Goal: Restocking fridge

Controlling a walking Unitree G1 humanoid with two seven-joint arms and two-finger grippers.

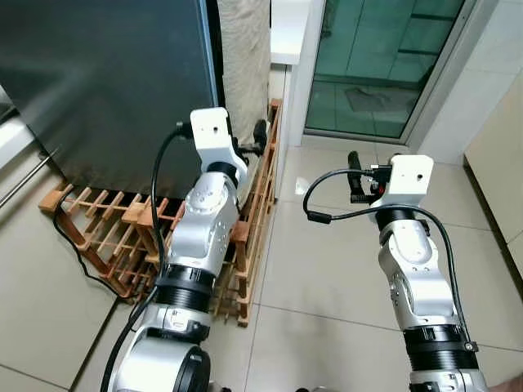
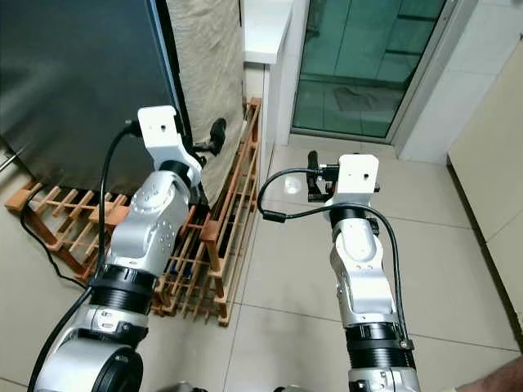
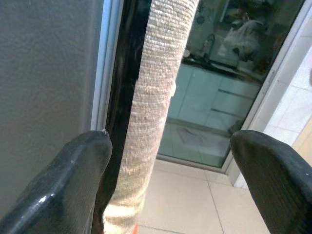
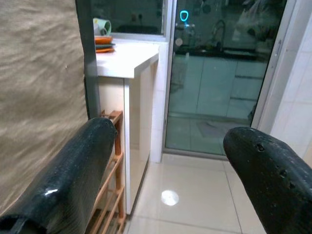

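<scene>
I have the left claw (image 3: 165, 161) spread wide at the dark fridge (image 1: 106, 82) door's edge, beside the beige cloth (image 3: 151, 122). The right claw (image 4: 165, 161) hangs spread over the tiled floor (image 1: 327, 261), well apart from the fridge.

Both arms raised forward, left gripper (image 3: 168, 161) and right gripper (image 4: 170, 161) spread wide

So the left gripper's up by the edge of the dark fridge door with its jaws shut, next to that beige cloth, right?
Not quite: the jaws stand open. The left wrist view shows the left gripper with a wide gap between its two black fingers. The rest holds: it is up by the edge of the dark fridge door, next to the beige cloth.
</scene>
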